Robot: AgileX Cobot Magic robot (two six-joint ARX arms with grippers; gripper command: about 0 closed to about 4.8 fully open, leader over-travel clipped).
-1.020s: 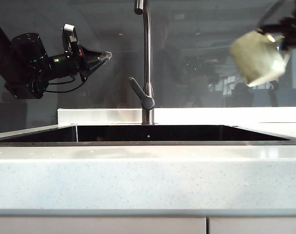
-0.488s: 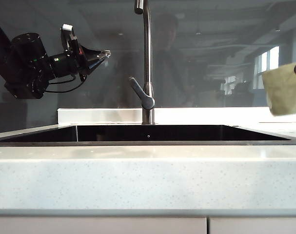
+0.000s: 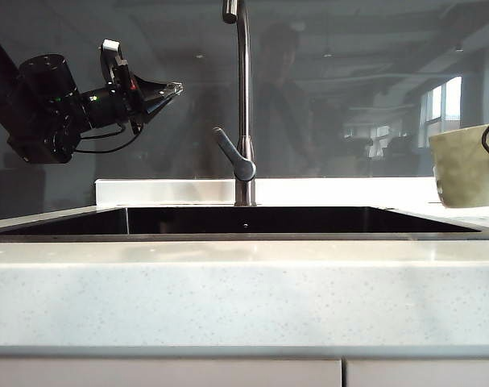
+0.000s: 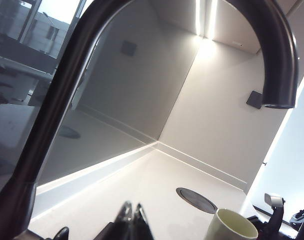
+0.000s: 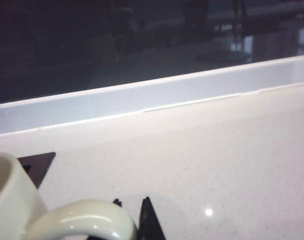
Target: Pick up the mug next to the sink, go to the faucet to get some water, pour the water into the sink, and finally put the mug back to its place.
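1. Right gripper [image 5: 131,212]: only its dark fingertips show in the right wrist view, pinching the loop handle of the mug [image 3: 467,166] from either side. The arm itself is almost out of the exterior view; just a bit of black cable appears at the right edge.
2. Mug: upright, mouth up, at the far right of the countertop [image 3: 244,290], beside the right end of the sink [image 3: 59,235]. Its base looks to be on or just above the stone; I cannot tell whether it touches.
3. Left gripper [image 3: 173,90]: raised in the air left of the faucet [image 3: 243,105], fingers pressed together, holding nothing. Its wrist view looks up past the curved spout.
4. Faucet: no water runs from it, and the lever angles out to the left of the stem.
5. Progress, as a judgement: the mug is level and back beside the sink, so filling and pouring appear finished, and this is the final step of returning it.
6. Remaining: settle the mug fully, release the handle, and draw the right arm away.
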